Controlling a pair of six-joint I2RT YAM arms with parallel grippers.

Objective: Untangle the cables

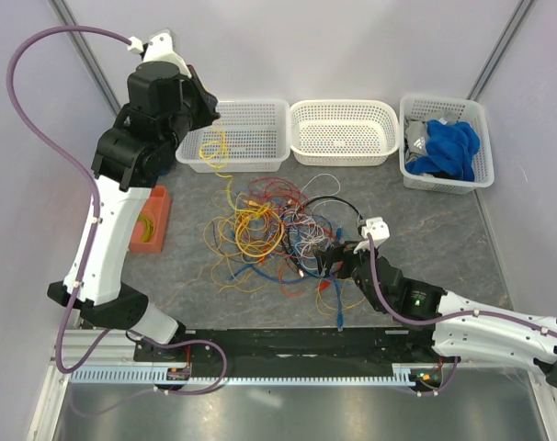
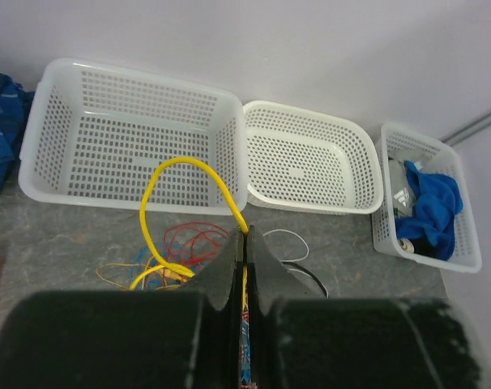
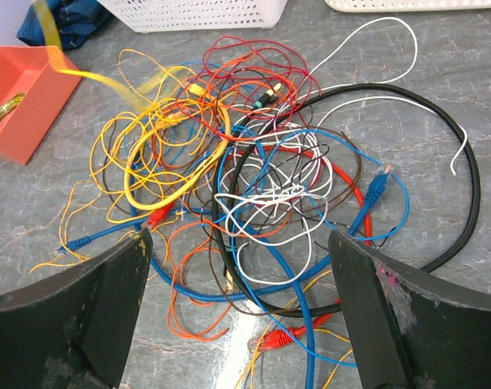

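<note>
The cables [image 1: 277, 231] lie in a tangled pile of yellow, orange, red, blue and white wires mid-table, with a thicker black loop [image 1: 347, 204] at its right. My left gripper [image 1: 209, 127] is raised high above the table. It is shut on a yellow cable [image 2: 158, 186], pinched between its tips [image 2: 247, 235]; the cable loops up and hangs back down into the pile. My right gripper [image 1: 326, 263] hovers low over the pile's near right side, open and empty. In the right wrist view [image 3: 237, 267] its fingers straddle white, blue and black strands [image 3: 270, 203].
Three white baskets stand along the back: left [image 1: 271, 138], middle [image 1: 343, 106], and right [image 1: 444, 98] holding blue cloth [image 1: 449, 147]. An orange box [image 1: 150, 222] with a yellow coil sits left of the pile. Purple arm cables run beside both arms.
</note>
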